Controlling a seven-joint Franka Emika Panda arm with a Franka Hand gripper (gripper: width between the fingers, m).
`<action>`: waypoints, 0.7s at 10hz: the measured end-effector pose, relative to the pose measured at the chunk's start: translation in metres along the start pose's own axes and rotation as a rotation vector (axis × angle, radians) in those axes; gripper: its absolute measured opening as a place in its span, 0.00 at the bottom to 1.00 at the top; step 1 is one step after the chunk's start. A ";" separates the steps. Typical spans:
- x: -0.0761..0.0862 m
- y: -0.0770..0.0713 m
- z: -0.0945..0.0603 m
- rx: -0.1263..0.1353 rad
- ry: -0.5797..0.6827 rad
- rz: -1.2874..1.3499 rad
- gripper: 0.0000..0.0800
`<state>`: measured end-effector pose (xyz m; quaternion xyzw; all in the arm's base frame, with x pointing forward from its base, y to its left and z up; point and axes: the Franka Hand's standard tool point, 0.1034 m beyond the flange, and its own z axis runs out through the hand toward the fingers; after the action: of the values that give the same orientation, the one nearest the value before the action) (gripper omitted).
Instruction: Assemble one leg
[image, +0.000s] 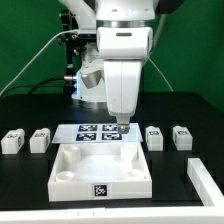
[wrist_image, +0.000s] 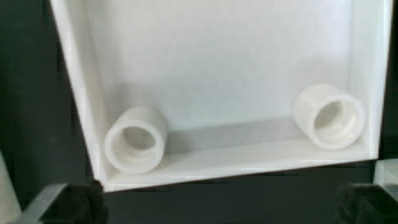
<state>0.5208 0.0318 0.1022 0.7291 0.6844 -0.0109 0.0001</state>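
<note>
While the white arm (image: 120, 60) hangs over the middle of the black table (image: 35, 112), four small white legs sit in a row across that table. At the exterior view's left stands the first leg (image: 12, 141). Just beside it, to its right, stands the second leg (image: 40, 139). Both rest on the table, and nothing touches them. In the middle, on the near side, lies the big white panel (image: 75, 183). It has raised edges and a small black-and-white tag (image: 100, 190) on its near wall. Just behind the panel, on the far side, the marker board (image: 90, 131) lies flat. The gripper (image: 122, 124) points down over the right part of the panel, well above it. It touches nothing there. In the wrist view the panel fills most of the picture, and two round holes show in its corners, one socket (wrist_image: 139, 140) and the other socket (wrist_image: 329, 115). The dark fingers (wrist_image: 71, 205) show at the two sides, spread wide apart, with nothing held between them. Right of the panel stands the third leg (image: 154, 137), and next to it the fourth leg (image: 182, 135), both alone on the table. At the far right, on the near side, lies one more white part (image: 205, 180), cut off by the picture's edge.
</note>
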 end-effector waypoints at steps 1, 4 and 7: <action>-0.001 0.000 0.000 -0.001 -0.005 -0.118 0.81; -0.003 0.000 0.001 0.001 -0.008 -0.158 0.81; -0.013 -0.049 0.031 -0.005 0.002 -0.097 0.81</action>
<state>0.4709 0.0212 0.0720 0.6949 0.7191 -0.0087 0.0008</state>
